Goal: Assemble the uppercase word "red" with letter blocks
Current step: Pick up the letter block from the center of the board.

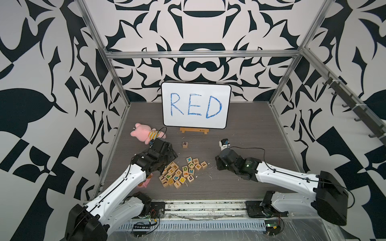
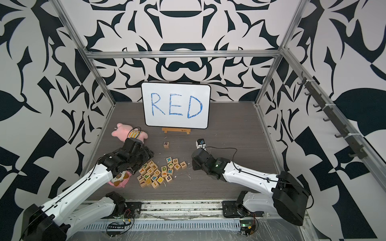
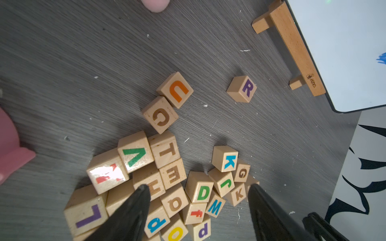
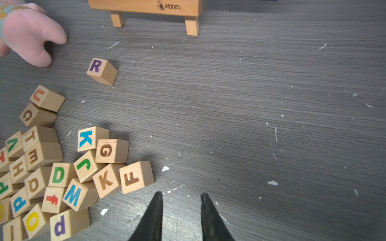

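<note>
**Block heap at the front, R alone beyond it**

Nearest the front edge of the desk (image 1: 240, 125), left of centre, we see the letter blocks (image 1: 179, 173) heaped together, faces turned every way. The left gripper (image 3: 197, 187) hangs over the heap. Its fingers (image 3: 142, 200) are spread wide with several cubes below the gap, and we see them gripping none. The green D block (image 3: 201, 192) lies in the middle of the heap, touching its neighbours, and a brown E block (image 3: 173, 174) sits near it.

To the right of the heap, the right gripper (image 4: 181, 195) points at bare desk just beside the F block (image 4: 136, 177). Its fingers stand a little apart, with nothing between them.

Farther back, the purple R block (image 1: 185, 144) stands alone, well apart from the heap. Toward the far left lies a pink plush toy (image 1: 144, 134). At the far edge a whiteboard (image 1: 196, 104) lettered RED in blue rests on a wooden stand (image 1: 194, 131).
</note>
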`<state>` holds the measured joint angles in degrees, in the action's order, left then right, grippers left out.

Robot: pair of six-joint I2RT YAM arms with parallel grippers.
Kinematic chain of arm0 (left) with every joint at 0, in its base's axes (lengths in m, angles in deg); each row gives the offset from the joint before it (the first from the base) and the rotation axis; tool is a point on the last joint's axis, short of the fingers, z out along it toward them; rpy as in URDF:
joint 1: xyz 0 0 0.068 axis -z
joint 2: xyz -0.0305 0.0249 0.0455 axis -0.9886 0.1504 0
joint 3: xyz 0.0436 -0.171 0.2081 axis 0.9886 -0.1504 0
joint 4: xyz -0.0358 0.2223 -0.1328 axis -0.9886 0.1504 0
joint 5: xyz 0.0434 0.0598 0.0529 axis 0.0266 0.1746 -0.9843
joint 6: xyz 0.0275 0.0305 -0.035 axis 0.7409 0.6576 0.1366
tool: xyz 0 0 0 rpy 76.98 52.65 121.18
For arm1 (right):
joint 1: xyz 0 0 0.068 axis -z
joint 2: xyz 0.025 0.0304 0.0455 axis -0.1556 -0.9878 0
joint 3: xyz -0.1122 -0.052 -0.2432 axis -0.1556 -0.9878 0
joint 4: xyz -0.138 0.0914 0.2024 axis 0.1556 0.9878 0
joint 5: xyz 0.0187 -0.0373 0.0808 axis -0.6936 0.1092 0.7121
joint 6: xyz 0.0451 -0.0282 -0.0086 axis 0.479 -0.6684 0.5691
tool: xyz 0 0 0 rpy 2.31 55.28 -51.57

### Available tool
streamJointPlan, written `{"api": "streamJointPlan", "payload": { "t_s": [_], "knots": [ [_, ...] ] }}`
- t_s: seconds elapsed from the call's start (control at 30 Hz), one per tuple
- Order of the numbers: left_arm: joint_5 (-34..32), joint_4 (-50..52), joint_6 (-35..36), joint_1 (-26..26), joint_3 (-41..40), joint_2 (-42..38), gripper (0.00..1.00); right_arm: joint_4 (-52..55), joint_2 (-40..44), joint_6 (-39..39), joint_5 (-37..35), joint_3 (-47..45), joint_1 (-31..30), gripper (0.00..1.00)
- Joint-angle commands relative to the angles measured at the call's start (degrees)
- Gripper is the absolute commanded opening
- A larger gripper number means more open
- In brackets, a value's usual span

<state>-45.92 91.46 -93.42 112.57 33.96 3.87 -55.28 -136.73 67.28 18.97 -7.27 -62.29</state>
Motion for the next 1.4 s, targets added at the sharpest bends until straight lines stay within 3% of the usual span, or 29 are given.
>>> {"api": "streamJointPlan", "payload": {
  "t_s": [0.0, 0.27, 0.47, 0.67, 0.77, 0.93, 1.03, 1.23, 1.37],
  "knots": [
    [-0.48, 1.21, -0.28, 0.15, -0.85, -0.15, 0.78, -0.36, -0.39, 0.30, 0.29, 2.60, 0.02, 0.32],
    [-0.51, 1.61, -0.46, 0.15, -1.09, -0.18, 0.78, -0.09, -1.74, 0.13, 1.35, 3.65, 0.06, 0.34],
    [0.35, 1.86, -1.31, 0.15, -1.22, -0.40, 0.77, 0.03, -3.67, -0.13, 2.97, 5.75, 0.07, 0.45],
    [0.10, -0.74, -2.03, -0.29, -3.81, -3.12, 0.71, 1.88, -13.16, -5.95, 4.11, 16.21, -5.00, 0.51],
    [1.25, 1.03, -1.30, -4.62, -4.72, -5.32, 0.68, 2.24, -19.18, -9.67, 4.28, 22.49, -9.69, 0.54],
    [11.28, 1.22, 0.25, -18.95, -7.79, -9.85, 0.68, 3.61, -31.62, -13.88, 8.69, 34.26, -15.76, 0.58],
    [15.19, 0.88, 0.64, -24.44, -9.35, -11.65, 0.68, 5.65, -37.79, -14.31, 9.19, 40.07, -17.25, 0.58],
    [14.85, 2.73, 1.26, -26.39, -9.44, -11.75, 0.65, 8.42, -43.45, -14.02, 6.35, 45.82, -17.31, 0.53],
    [13.61, 3.59, 1.47, -26.37, -9.66, -12.62, 0.65, 8.85, -44.96, -14.13, 3.67, 47.64, -17.07, 0.44]
  ]
}}
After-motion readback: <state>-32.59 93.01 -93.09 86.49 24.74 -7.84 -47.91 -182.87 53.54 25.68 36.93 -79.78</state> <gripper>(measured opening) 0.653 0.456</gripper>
